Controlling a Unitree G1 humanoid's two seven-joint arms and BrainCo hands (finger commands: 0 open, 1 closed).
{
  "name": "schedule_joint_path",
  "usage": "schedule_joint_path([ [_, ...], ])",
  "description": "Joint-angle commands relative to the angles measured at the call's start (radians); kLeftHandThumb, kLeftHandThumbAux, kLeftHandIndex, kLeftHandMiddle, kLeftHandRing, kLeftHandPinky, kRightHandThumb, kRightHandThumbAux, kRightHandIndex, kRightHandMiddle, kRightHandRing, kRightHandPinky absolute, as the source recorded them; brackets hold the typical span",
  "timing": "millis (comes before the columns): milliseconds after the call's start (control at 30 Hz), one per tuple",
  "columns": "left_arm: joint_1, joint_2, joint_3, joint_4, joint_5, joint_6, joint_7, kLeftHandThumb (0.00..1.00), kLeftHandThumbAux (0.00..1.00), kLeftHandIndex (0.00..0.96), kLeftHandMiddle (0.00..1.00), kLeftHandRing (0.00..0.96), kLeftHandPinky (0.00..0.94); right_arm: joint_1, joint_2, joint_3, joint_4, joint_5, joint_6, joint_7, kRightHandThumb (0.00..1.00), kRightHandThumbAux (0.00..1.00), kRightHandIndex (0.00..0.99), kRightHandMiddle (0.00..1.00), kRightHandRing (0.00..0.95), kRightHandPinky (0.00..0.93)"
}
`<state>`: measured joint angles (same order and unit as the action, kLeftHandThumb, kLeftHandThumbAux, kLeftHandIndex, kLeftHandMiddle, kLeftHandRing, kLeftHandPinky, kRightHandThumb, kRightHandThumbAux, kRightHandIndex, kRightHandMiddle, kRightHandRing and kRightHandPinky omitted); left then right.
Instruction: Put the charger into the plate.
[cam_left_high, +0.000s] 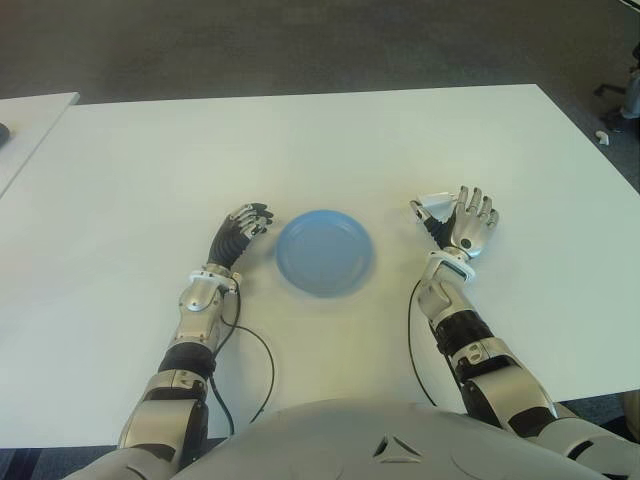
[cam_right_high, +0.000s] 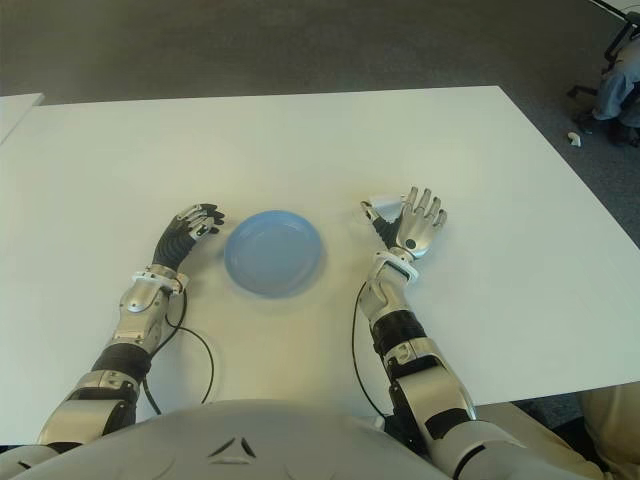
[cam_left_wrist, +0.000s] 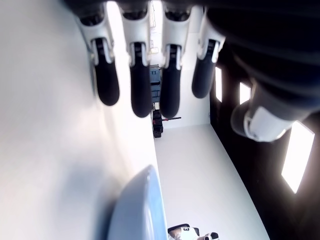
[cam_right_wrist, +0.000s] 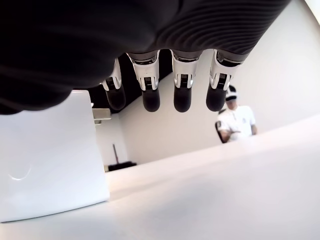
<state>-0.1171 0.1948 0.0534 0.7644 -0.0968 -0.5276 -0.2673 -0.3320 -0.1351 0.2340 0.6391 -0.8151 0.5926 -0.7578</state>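
The right hand's fingers (cam_right_wrist: 181, 92) are spread and hold nothing; the charger (cam_right_wrist: 47, 155) stands on the worktop (cam_left_high: 150, 160) just beside the thumb. It looks light, stiff and smooth, so grip its flat sides. The plate (cam_left_high: 325, 252) lies between this hand and the left hand (cam_left_high: 243, 228), which is open too.

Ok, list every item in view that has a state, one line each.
charger: standing on the table beside the right hand's thumb, not in the plate.
plate: blue, empty, upright between the hands.
right hand: fingers spread, holding nothing, next to the charger.
left hand: fingers relaxed, holding nothing, left of the plate.
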Motion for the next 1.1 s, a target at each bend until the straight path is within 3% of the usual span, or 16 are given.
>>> schedule_joint_path([
  [33, 0.155, -0.019, -0.040, 0.188, 0.051, 0.184, -0.009, 0.073, 0.555, 0.293, 0.362, 0.352, 0.332, 0.004, 0.026, -0.004, 0.054, 0.047, -0.021, -0.005, 0.359, 0.080, 0.000, 0.000, 0.000, 0.000],
  [1100, 0.161, -0.022, -0.034, 0.181, 0.034, 0.170, -0.029, 0.099, 0.512, 0.288, 0.357, 0.353, 0.354, -0.072, 0.050, 0.020, 0.195, 0.093, -0.041, -0.006, 0.370, 0.073, 0.000, 0.000, 0.000, 0.000],
])
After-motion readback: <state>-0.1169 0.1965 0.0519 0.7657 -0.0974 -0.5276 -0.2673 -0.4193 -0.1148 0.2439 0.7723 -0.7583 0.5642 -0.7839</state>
